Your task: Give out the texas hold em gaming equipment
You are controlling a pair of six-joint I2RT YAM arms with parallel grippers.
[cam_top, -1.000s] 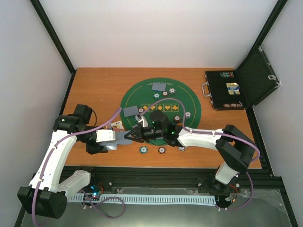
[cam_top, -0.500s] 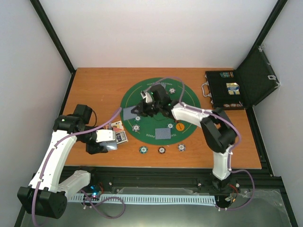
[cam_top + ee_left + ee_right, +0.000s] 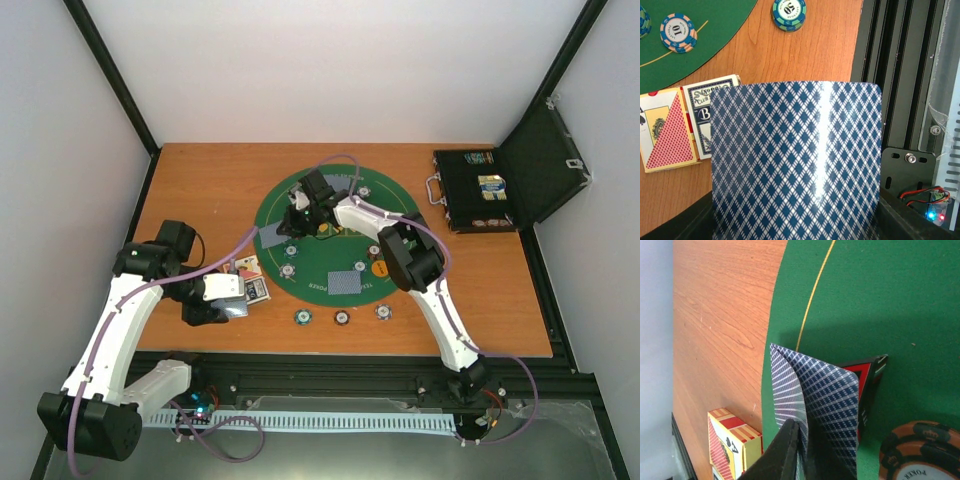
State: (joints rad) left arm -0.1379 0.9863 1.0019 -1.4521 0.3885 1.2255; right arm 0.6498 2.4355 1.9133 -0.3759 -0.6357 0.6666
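Up front, the right claw [image 3: 800, 434] is clamped together on blue cards [image 3: 825, 400] that fan out ahead of it over the green mat [image 3: 880, 300]. A red-edged triangle [image 3: 867, 385] pokes out beyond them, with a chip [image 3: 920, 450] to the right. The left claw [image 3: 243, 292] pinches a single card [image 3: 795, 160], and a card box [image 3: 670, 127] lies to its right.

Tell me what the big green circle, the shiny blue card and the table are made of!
The green mat looks like felt or soft cloth: dull, fuzzy, no shine. The blue card looks like glossy coated paper or plastic: a bright streak of light runs down it. The table looks like wood with grain lines, maybe just a printed layer.
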